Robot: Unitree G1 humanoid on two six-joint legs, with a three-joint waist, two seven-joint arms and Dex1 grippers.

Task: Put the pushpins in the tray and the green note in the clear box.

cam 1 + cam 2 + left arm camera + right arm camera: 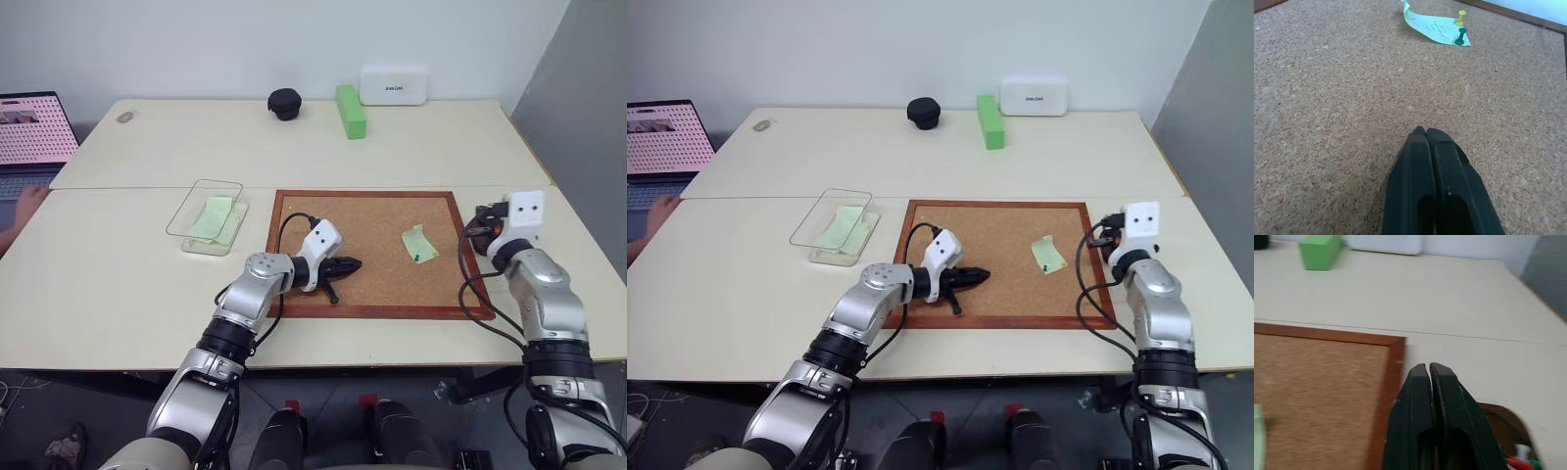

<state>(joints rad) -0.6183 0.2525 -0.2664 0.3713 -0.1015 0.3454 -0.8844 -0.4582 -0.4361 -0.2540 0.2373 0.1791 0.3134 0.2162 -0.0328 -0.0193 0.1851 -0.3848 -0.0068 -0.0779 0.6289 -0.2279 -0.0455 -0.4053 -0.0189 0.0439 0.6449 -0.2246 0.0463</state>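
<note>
Centrally, a green note (419,244) is seen pinned to the cork board (382,220) by a yellow pushpin (1461,18) and a green pushpin (1461,36). Another note lies in the clear box (199,196). The left gripper (345,265) is pressed together, empty, over the cork. The right gripper (1429,369), likewise closed and empty, is held above the brown tray (1503,423), where pins (1522,458) lie.
</note>
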